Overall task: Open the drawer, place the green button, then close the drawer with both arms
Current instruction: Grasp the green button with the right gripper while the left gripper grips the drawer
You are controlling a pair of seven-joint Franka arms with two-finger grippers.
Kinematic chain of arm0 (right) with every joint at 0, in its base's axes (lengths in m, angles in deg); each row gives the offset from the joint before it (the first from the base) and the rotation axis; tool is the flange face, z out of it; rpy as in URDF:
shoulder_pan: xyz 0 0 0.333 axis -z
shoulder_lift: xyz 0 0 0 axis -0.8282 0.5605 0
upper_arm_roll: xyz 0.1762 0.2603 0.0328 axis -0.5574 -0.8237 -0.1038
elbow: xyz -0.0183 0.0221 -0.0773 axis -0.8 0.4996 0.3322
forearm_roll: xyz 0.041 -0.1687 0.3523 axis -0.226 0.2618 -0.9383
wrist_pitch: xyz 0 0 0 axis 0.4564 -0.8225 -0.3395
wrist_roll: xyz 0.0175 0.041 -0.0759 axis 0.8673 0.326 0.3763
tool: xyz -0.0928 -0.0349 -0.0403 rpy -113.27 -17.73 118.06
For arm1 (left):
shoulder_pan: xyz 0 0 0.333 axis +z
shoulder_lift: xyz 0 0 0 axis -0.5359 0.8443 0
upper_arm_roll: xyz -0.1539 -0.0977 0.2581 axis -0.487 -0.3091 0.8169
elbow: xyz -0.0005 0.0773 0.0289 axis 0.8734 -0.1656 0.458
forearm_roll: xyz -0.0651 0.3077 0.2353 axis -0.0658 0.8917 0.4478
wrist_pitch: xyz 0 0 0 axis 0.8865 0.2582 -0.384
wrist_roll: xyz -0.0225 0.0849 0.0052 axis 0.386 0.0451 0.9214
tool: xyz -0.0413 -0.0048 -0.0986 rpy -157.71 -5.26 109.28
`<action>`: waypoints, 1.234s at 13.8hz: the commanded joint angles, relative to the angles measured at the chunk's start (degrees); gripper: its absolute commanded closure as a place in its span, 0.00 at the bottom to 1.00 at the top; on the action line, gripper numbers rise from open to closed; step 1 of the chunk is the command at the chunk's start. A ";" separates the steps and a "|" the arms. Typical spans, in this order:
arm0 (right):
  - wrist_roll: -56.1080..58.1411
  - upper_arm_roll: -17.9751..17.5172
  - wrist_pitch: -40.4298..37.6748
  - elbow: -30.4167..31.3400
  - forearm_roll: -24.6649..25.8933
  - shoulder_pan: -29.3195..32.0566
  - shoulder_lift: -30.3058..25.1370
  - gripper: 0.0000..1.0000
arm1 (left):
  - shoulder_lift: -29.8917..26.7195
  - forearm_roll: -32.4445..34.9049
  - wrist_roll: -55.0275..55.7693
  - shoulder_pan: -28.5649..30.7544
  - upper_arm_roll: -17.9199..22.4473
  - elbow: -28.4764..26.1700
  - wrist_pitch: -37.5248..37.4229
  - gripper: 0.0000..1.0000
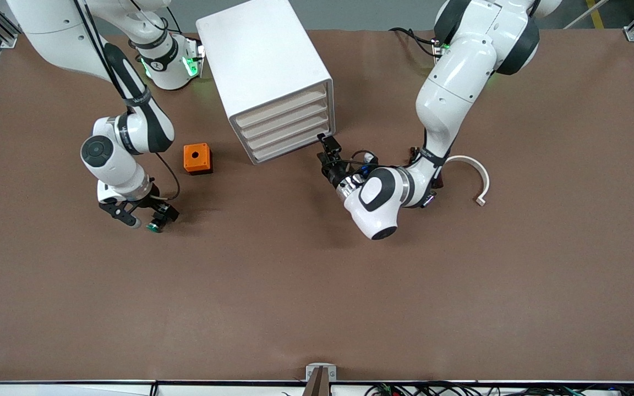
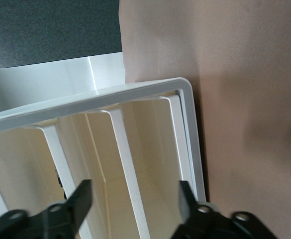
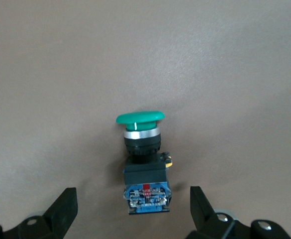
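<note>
**On the worktop: two arms, four drawers, one button**

Four drawers sit stacked in one cabinet (image 1: 264,60), all pushed in. Left tool (image 1: 325,147) is at the lowest drawer (image 1: 289,149), at its corner, fingers spread, grasping nothing. Right tool (image 1: 143,219) hovers released over the single button (image 1: 154,226), lying nearer the camera than one orange cube (image 1: 197,158).

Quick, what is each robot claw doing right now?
Left gripper: open, at the drawer front, holding nothing.
Right gripper: open around the button, not gripping.

Brown table (image 1: 317,308) – cabinet (image 1: 256,60), orange cube (image 1: 197,158), button (image 1: 154,226), white arc (image 1: 476,173).
</note>
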 commanded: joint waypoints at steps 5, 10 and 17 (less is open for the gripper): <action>-0.13 0.72 0.95 0.17 2.68 1.27 1.12 0.00 | 0.93 -1.25 1.09 -2.62 0.28 0.68 -4.20 0.54; -0.22 0.64 0.95 0.17 3.74 1.63 1.30 0.00 | 2.68 -0.99 2.41 -3.85 0.29 0.68 -5.43 0.54; -0.48 0.64 0.87 0.17 3.74 1.63 1.74 0.00 | 3.21 -1.25 2.59 -5.17 -0.68 0.68 -6.31 0.55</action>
